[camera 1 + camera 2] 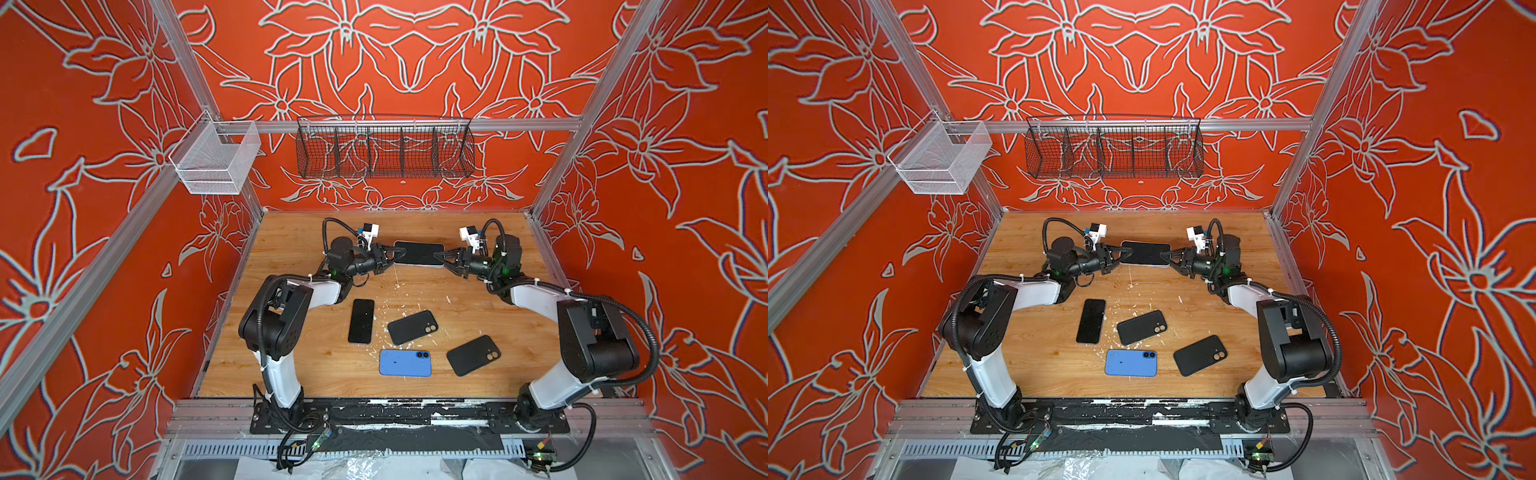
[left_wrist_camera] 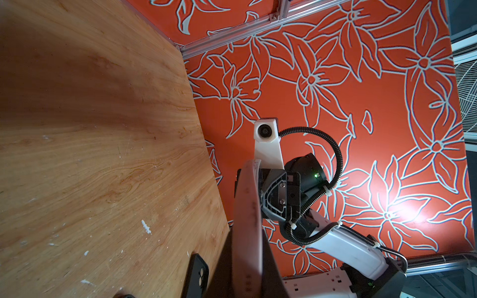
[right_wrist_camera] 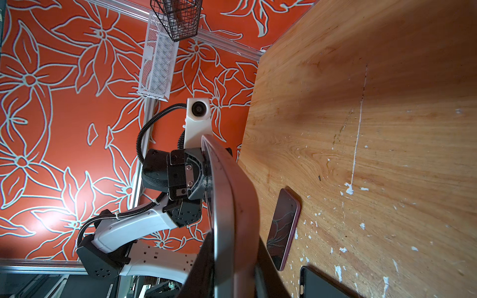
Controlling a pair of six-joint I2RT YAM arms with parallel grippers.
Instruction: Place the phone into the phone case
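In both wrist views the phone (image 2: 247,219) shows only edge-on, a rounded pale pinkish rim beside glossy dark glass, cut off by the frame and hiding the fingertips. In both top views it spans the far middle of the chipped wood-grain surface (image 1: 332,374), with the left tool (image 1: 397,254) clamped tight on one short end and the right tool (image 1: 442,259) closed around the other. Nearer lie two matte black cases (image 1: 412,327) (image 1: 473,355), backs up with twin round lens holes, so whether they are empty cannot be told.
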